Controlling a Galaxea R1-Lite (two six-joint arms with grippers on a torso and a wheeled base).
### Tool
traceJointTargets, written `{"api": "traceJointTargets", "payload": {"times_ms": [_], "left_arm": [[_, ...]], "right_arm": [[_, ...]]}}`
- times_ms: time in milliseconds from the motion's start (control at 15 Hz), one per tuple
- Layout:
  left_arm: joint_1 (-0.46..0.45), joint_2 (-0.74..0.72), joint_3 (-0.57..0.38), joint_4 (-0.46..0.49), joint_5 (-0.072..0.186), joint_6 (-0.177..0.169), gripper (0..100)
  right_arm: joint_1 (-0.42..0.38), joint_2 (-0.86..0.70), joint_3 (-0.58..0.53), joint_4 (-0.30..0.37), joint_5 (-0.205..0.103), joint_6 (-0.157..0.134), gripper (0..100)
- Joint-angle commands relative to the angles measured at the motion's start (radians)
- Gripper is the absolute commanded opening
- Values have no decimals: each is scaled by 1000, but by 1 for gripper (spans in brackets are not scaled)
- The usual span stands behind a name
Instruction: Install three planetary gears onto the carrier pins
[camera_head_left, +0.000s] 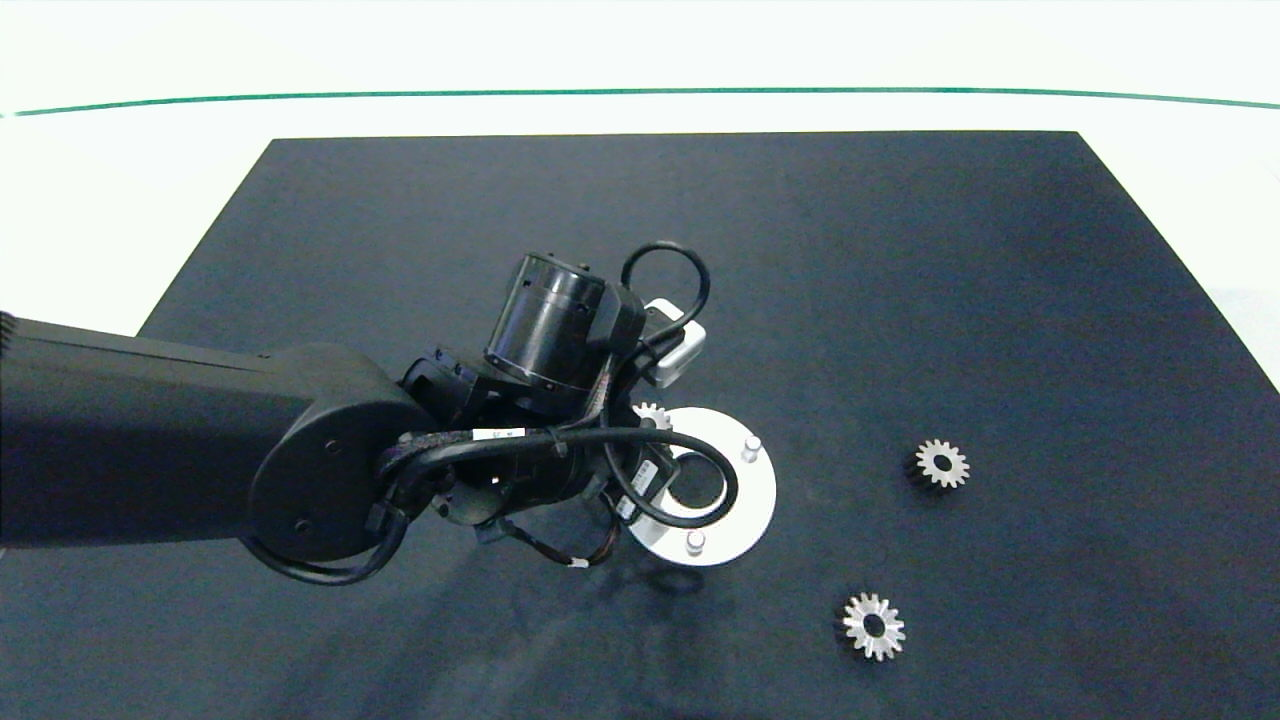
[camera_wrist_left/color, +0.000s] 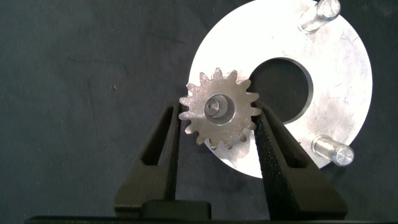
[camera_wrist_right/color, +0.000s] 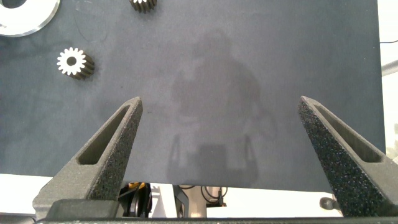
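Silvery toothed metal gear (camera_wrist_left/color: 219, 108) is just above a whitish carrier pin (camera_wrist_left/color: 217, 106) of the flat white disc (camera_wrist_left/color: 336, 81), the left end effector (camera_wrist_left/color: 219, 127) gripping it; the right end effector (camera_wrist_right/color: 219, 134) is hanging open.

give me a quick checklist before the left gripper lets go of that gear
1. Gear centred over its pin: not yet, pin tip shows off to the left in the hole.
2. Gear fully down on the white disc: not yet.
3. Left gripper fingers beside the gear teeth: ok.
4. Other two carrier pins bare: ok.
5. Two spare gears lying flat on the mat: ok.
6. Right gripper open, away from the disc: ok.
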Motion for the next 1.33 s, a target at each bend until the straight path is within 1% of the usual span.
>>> {"api": "traceJointTargets", "payload": {"times_ms": [67,1200,1333], "left_arm": [[-2,0,2,3,2,1,1],[-1,20,-27,2,0,6,1],[9,19,-26,2,0,11,1]], "right_arm": [[1,-1,0,3,0,0,100],[1,-1,3,3,1,0,100],[1,-1,5,3,1,1,100]]}}
